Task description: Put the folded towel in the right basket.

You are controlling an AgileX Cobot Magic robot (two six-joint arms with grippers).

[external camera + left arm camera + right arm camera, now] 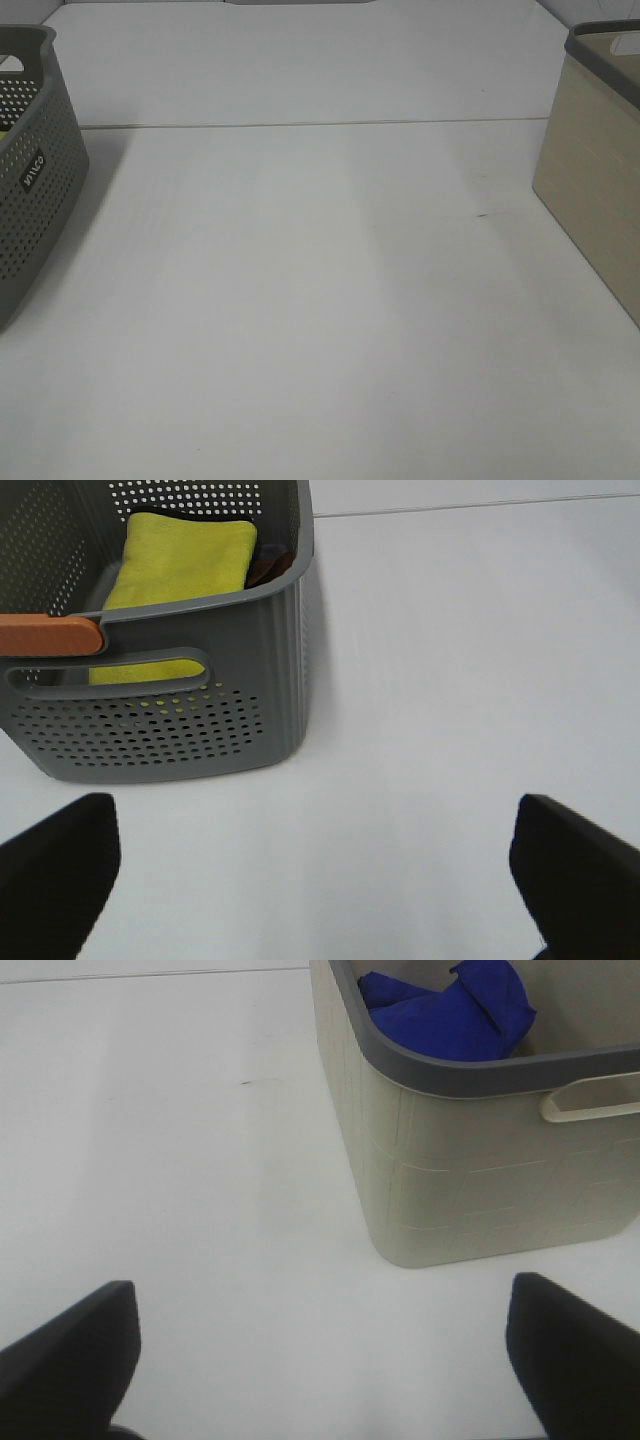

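A yellow folded towel [185, 555] lies inside the grey perforated left basket [260, 670], next to a dark cloth [268, 565]. A blue towel [455, 1010] lies crumpled inside the beige right basket [470, 1170]. My left gripper [315, 820] is open and empty over the white table, a short way in front of the grey basket. My right gripper [322, 1295] is open and empty over the table, beside and in front of the beige basket. Neither gripper shows in the exterior high view, where the grey basket [35, 200] stands at the left edge and the beige basket [595, 190] at the right edge.
The white table [320, 300] spreads between the two baskets, with a seam line [300, 125] across its back. An orange-brown handle piece [50, 635] sits on the grey basket's near rim. A small dark mark [483, 214] is on the table near the beige basket.
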